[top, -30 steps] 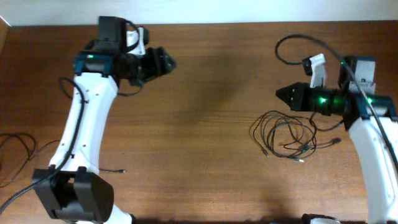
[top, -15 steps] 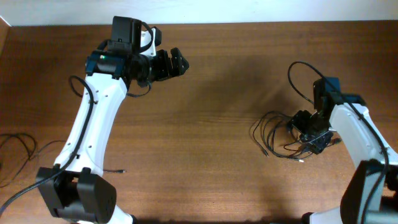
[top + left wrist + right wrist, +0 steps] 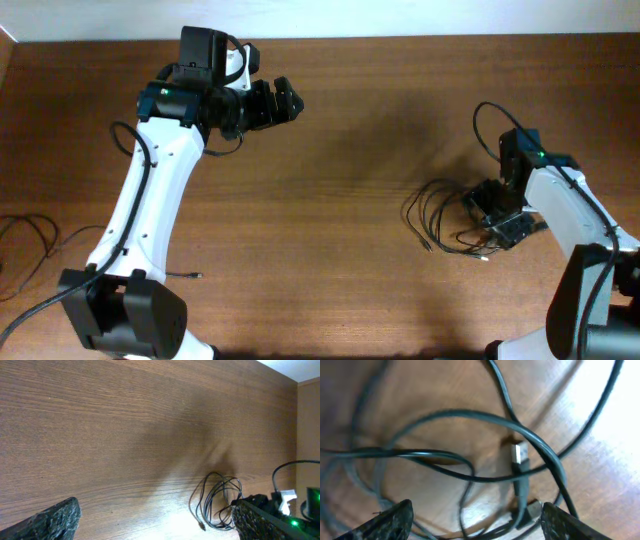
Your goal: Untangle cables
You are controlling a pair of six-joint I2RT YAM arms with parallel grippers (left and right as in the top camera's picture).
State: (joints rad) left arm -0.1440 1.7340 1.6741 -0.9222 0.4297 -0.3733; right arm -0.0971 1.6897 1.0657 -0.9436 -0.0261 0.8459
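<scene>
The cables [image 3: 445, 215] lie as a loose tangle of thin black loops on the right side of the brown table. My right gripper [image 3: 500, 212] is down over the tangle's right part. In the right wrist view its gripper [image 3: 480, 522] is open, with several cable strands [image 3: 470, 455] and a silver USB plug [image 3: 520, 453] lying between and ahead of the fingers [image 3: 395, 520]; nothing is clamped. My left gripper [image 3: 277, 103] hovers far off at the upper left, open and with nothing in it. In its own view the left gripper [image 3: 155, 525] looks across bare wood toward the cables [image 3: 217, 502].
Another thin black cord [image 3: 25, 235] lies at the table's left edge, and a small loose plug [image 3: 187, 273] lies near the left arm's base. The right arm's own thick cable [image 3: 490, 115] arcs above the tangle. The wall runs along the far edge.
The right arm swung from pointing left above the table to reaching down onto the tangle, and its jaws opened wide. The left gripper shifted slightly right and opened further.
</scene>
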